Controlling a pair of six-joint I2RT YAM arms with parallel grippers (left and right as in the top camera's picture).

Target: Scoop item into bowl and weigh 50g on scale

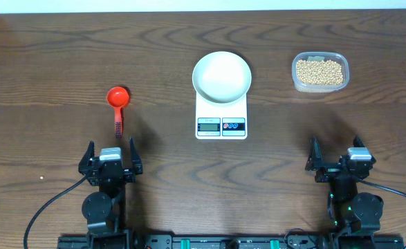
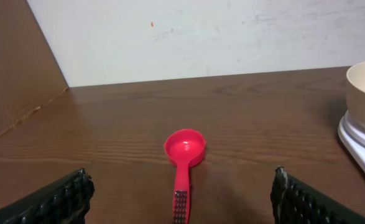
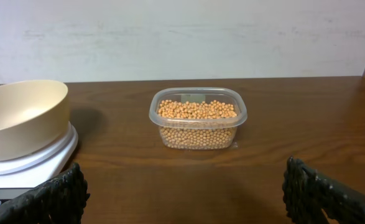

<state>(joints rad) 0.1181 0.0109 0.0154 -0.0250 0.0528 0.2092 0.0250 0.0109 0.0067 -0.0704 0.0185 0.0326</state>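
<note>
The white bowl (image 1: 221, 75) sits empty on the white scale (image 1: 221, 124) at the table's middle. Tan beans (image 1: 319, 71) fill a clear plastic tub (image 1: 296, 81) to the right of it; in the right wrist view the beans (image 3: 198, 111) lie straight ahead, with the bowl (image 3: 22, 118) at the left. A red scoop (image 1: 117, 104) lies left of the scale, handle toward me. My left gripper (image 1: 111, 158) is open at the near edge, just short of the scoop (image 2: 183, 163). My right gripper (image 1: 338, 158) is open near the front right, well short of the tub.
A brown cardboard panel (image 2: 14, 74) stands along the table's left side. A pale wall (image 3: 182, 37) rises behind the far edge. Cables (image 1: 47, 207) trail from both grippers at the front.
</note>
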